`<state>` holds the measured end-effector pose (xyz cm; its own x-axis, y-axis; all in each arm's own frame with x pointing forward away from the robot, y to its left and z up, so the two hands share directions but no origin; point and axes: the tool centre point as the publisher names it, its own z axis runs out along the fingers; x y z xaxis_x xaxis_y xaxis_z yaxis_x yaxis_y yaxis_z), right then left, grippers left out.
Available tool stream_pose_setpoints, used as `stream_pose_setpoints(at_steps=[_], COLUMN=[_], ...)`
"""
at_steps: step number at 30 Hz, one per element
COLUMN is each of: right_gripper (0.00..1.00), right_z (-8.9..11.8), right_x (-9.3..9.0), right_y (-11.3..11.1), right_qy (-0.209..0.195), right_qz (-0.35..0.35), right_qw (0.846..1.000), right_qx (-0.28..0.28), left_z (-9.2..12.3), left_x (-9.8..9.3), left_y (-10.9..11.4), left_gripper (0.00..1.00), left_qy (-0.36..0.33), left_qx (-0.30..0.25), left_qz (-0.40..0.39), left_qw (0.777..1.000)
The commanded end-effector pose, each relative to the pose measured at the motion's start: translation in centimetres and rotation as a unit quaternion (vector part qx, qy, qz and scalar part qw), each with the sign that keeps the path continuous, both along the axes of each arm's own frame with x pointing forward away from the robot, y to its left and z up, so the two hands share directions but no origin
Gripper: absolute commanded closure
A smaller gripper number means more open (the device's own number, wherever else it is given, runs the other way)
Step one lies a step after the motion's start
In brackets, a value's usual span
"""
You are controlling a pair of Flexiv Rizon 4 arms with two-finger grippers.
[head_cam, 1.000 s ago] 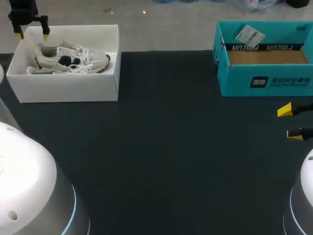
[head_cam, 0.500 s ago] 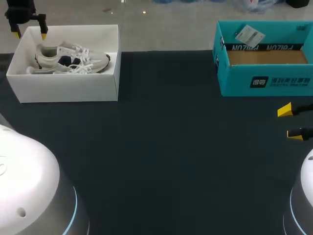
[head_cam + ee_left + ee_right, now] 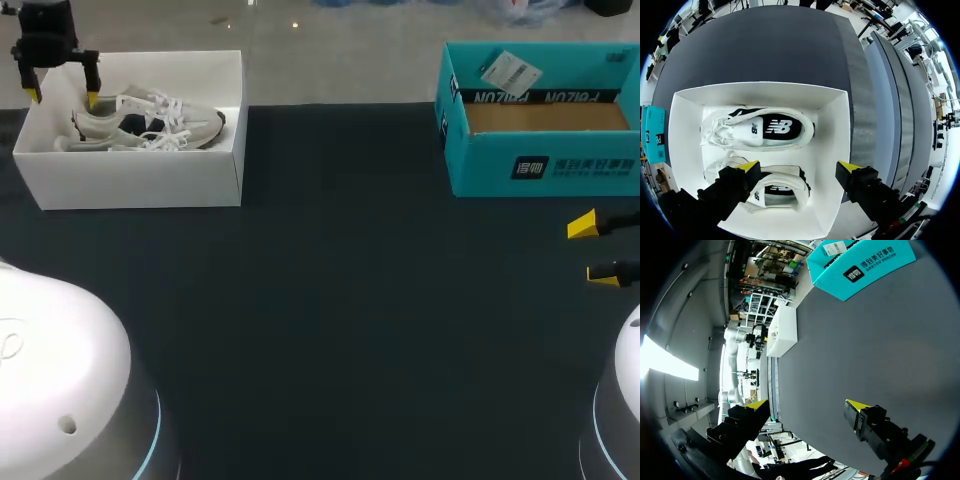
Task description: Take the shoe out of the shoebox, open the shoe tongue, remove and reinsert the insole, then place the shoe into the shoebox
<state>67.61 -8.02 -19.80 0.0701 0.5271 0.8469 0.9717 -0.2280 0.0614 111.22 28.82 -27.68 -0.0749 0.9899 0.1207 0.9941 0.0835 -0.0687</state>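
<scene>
A smooth white rectangular shoebox (image 3: 140, 175) at the bench's (image 3: 330, 300) ten o'clock held pale laced sneakers (image 3: 150, 120); the left tool (image 3: 62, 97) hung released over it, and the right tool (image 3: 593, 250) was also released.

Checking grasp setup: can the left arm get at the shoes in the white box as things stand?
Probably yes. The left gripper hangs over the heel end of the box with fingers open; it is lidless, nothing covers the shoes. One finger is near the wall and might catch.
</scene>
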Motion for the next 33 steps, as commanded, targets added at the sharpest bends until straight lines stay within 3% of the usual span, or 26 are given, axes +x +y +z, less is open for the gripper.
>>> stream_pose_setpoints(at_steps=[1,10,17,22,33], right_gripper=[0.00,0.00,0.00,0.00,0.00], right_z=[0.0,0.0,0.0,0.0,0.0], right_x=[-0.2,-0.2,-0.2,-0.2,-0.2], right_y=[0.0,0.0,0.0,0.0,0.0], right_qy=[0.000,0.000,0.000,0.000,0.000], right_qz=[-0.001,-0.001,-0.001,-0.001,-0.001], right_qw=[1.000,1.000,1.000,1.000,1.000], right_qx=[-0.001,-0.001,-0.001,-0.001,-0.001], left_z=[0.2,-0.1,-0.8,-1.9,-4.0], left_x=[-3.5,-4.2,-4.0,-3.8,-4.0], left_y=[-0.7,-0.4,1.1,1.8,1.1], left_gripper=[0.00,0.00,0.00,0.00,0.00], left_qy=[-0.102,-0.088,-0.059,-0.030,-0.009], left_qx=[0.010,0.000,-0.041,-0.031,-0.034], left_qz=[-0.015,-0.011,-0.024,-0.032,-0.036], left_qw=[0.995,0.996,0.997,0.999,0.999])
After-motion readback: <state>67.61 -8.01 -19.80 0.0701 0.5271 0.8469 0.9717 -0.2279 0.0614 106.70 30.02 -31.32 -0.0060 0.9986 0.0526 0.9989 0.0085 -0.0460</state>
